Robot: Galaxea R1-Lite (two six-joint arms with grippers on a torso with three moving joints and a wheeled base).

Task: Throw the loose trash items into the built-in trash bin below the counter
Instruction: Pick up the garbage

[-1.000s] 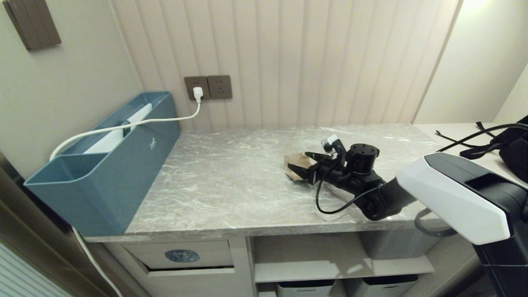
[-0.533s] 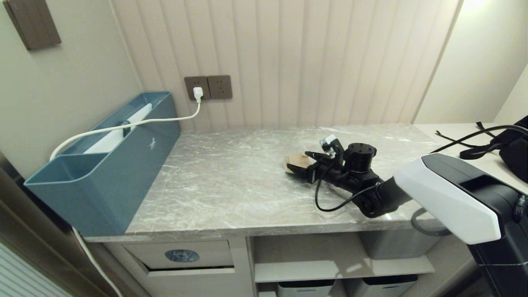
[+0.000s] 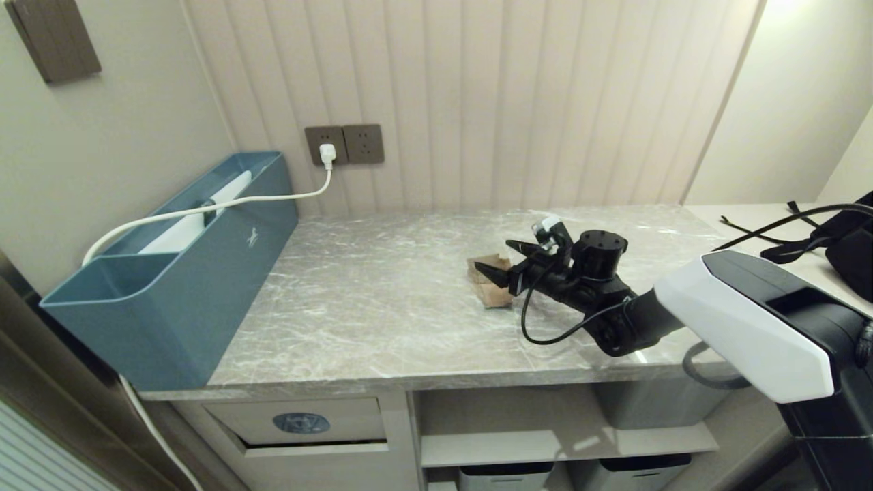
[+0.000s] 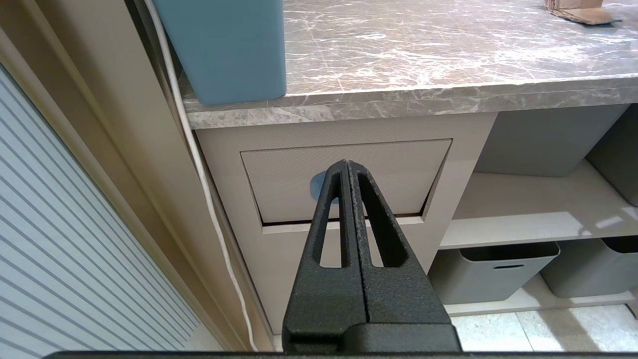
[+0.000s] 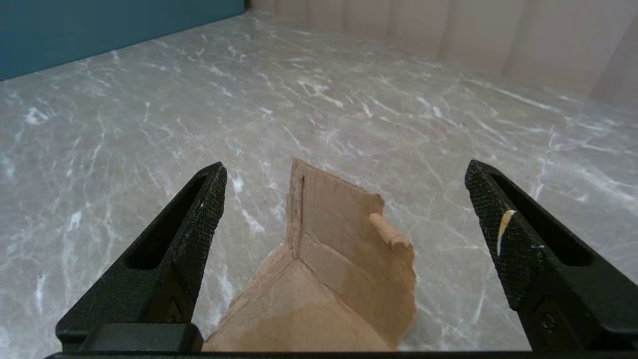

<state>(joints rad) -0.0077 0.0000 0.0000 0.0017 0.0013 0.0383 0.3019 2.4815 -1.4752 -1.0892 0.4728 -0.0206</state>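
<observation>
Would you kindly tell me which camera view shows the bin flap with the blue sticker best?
The left wrist view: the bin flap faces it squarely, though the shut left pincer covers most of the sticker. The head view shows the flap obliquely at its lower edge; the right wrist view shows none.

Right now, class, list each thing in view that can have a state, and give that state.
Right gripper: open, astride the scrap.
Left gripper: shut, before the trash flap.
Cardboard scrap: bent, lying on the counter.
Trash flap: closed.
White plug: plugged into the wall socket.
</observation>
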